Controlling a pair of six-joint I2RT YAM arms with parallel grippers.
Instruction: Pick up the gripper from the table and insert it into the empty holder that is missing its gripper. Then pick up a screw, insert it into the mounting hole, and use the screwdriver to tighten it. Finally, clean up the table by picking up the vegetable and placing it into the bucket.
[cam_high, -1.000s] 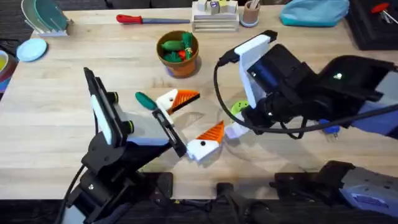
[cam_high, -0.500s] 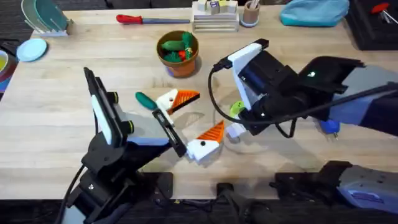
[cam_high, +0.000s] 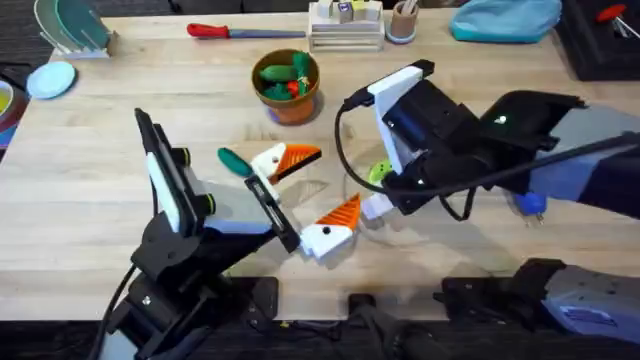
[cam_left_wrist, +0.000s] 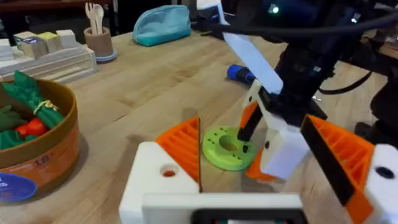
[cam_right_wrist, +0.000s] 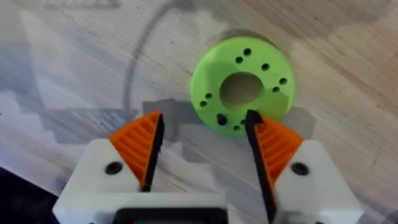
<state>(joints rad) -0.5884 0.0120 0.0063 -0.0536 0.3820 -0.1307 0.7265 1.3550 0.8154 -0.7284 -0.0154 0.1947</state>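
A green disc (cam_right_wrist: 242, 87) with a ring of small holes lies flat on the table (cam_high: 120, 230). My right gripper (cam_right_wrist: 205, 149) hangs open just over it, one orange pad's tip at the disc's edge and nothing between the pads. In the overhead view that gripper (cam_high: 375, 200) sits beside the disc (cam_high: 381, 172). My left gripper (cam_high: 310, 195) stands open a little to the left, low over the wood. A dark green vegetable (cam_high: 235, 162) lies beside it. The terracotta bucket (cam_high: 288, 100) behind holds green toys. The blue screwdriver (cam_high: 528, 205) lies partly under the right arm. The holder is out of view.
A red-handled screwdriver (cam_high: 225, 31) lies along the back edge, next to a white block stand (cam_high: 345, 30) and a small cup (cam_high: 402, 22). A blue pouch (cam_high: 505, 20) sits at the back right, and plates (cam_high: 50, 78) at the far left.
The right arm has swung a little left and lower, bringing its gripper down by the green disc. The left arm has not moved.
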